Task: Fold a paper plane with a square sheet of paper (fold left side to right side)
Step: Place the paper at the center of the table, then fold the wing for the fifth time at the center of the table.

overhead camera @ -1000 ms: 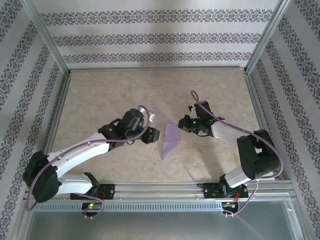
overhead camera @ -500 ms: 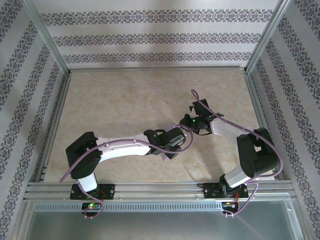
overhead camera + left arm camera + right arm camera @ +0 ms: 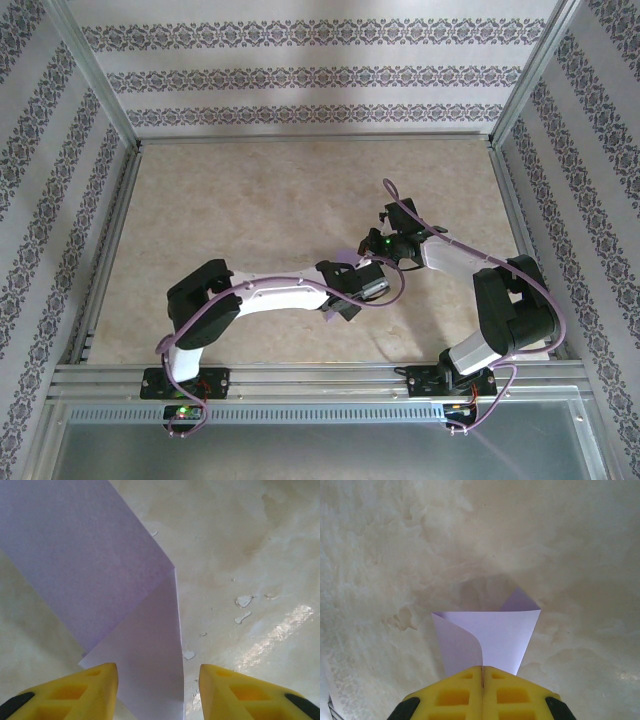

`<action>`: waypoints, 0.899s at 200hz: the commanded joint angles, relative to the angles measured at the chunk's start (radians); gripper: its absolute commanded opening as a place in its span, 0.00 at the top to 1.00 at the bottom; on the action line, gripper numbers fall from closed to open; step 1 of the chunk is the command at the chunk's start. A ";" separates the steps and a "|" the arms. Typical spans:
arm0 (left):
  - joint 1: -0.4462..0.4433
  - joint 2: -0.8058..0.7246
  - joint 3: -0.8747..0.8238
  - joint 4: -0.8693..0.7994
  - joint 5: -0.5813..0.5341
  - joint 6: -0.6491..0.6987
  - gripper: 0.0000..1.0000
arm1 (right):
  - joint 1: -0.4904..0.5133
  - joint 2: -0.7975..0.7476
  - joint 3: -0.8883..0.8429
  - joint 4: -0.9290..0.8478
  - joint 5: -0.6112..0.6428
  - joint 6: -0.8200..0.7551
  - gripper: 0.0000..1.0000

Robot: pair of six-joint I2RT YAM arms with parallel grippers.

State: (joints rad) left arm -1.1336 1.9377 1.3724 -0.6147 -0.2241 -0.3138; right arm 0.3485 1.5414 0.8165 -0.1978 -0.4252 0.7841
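The lavender sheet of paper [image 3: 90,555] lies partly folded on the beige table, a paler flap [image 3: 150,650] running toward me under a darker layer. My left gripper [image 3: 157,680] hovers open just over that flap, one yellow finger [image 3: 95,690] on each side. In the top view the left gripper [image 3: 345,303] covers most of the paper, and only a purple sliver [image 3: 344,258] shows. My right gripper [image 3: 482,672] is shut on the near edge of the paper [image 3: 495,630], whose left side curls up. The right gripper [image 3: 368,248] sits just right of the left wrist.
Aluminium frame rails [image 3: 300,372] and patterned walls enclose the table [image 3: 250,210]. Small white chips [image 3: 243,601] mark the tabletop right of the paper. Both arms meet near the table's centre, with bare surface to the back and left.
My left arm has swung from left of the paper to right over it, hiding most of the sheet from above. The right gripper stayed clamped at the paper's upper right.
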 commanded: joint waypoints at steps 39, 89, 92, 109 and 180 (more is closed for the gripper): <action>-0.014 0.054 0.044 -0.073 -0.046 -0.007 0.63 | -0.008 0.008 0.001 0.011 0.022 0.021 1.00; -0.012 0.070 0.050 -0.083 -0.072 -0.008 0.79 | -0.009 0.017 0.001 0.011 0.024 0.016 1.00; -0.012 0.069 0.050 -0.083 -0.073 -0.008 0.80 | -0.009 0.018 0.001 0.011 0.023 0.015 1.00; -0.012 0.069 0.047 -0.080 -0.079 -0.010 0.83 | -0.013 0.019 -0.005 0.008 0.025 0.009 1.00; 0.003 0.058 0.033 -0.058 -0.042 -0.004 0.93 | -0.129 -0.123 -0.077 -0.099 0.075 -0.089 0.61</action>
State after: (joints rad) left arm -1.1324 1.9930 1.3972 -0.6479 -0.2710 -0.3176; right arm 0.2737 1.5139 0.7673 -0.2195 -0.3996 0.7525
